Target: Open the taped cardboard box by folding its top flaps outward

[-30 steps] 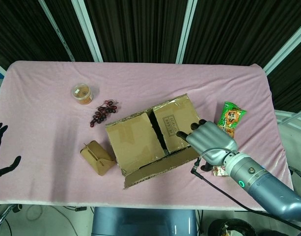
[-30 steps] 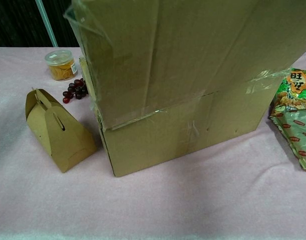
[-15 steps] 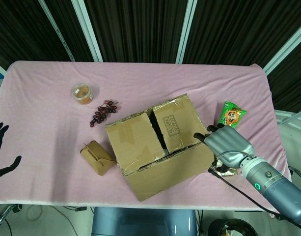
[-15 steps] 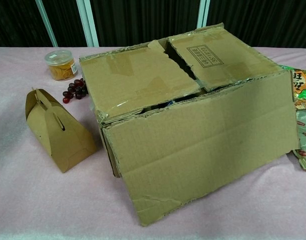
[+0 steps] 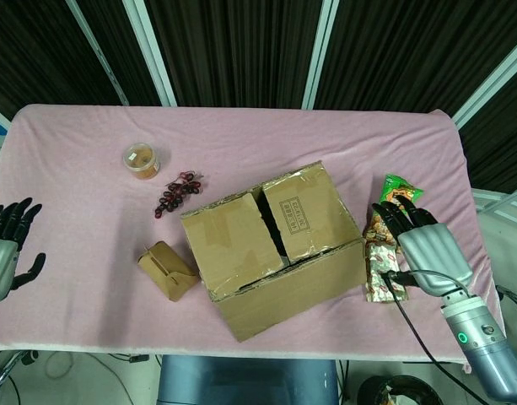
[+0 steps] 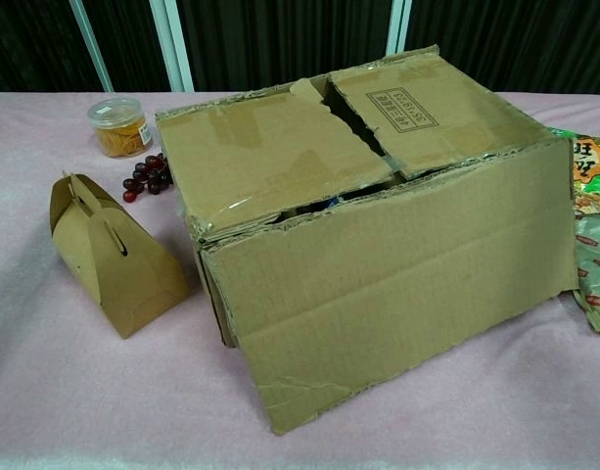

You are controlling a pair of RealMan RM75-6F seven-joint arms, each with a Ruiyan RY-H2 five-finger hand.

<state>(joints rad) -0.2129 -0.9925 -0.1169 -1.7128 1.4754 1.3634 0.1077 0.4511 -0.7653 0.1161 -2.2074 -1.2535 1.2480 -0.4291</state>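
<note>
A taped cardboard box [image 5: 271, 240] sits at the centre of the frame on a table draped in pink cloth [image 5: 241, 135]; its near long flap [image 6: 397, 294] is folded outward and hangs down the front, while two inner flaps [image 6: 280, 157] lie nearly flat on top with a dark gap between them. Dark ribbed curtains with pale vertical frames [image 5: 241, 42] fill the background.

Left of the box stands a small kraft gable carton [image 5: 167, 270], and toward the upper left lie a bunch of dark grapes [image 5: 178, 192] and a clear lidded tub [image 5: 142, 160]. Right of the box, a green snack packet [image 5: 397, 198] and a patterned wrapper [image 5: 378, 268] lie side by side.

The right hand [image 5: 422, 245], lower right of the head view, is spread palm-down, holding nothing, above the snacks and clear of the box. The left hand [image 5: 5, 249], at the left edge, is likewise spread and empty, well apart from everything. Neither hand appears in the chest view.
</note>
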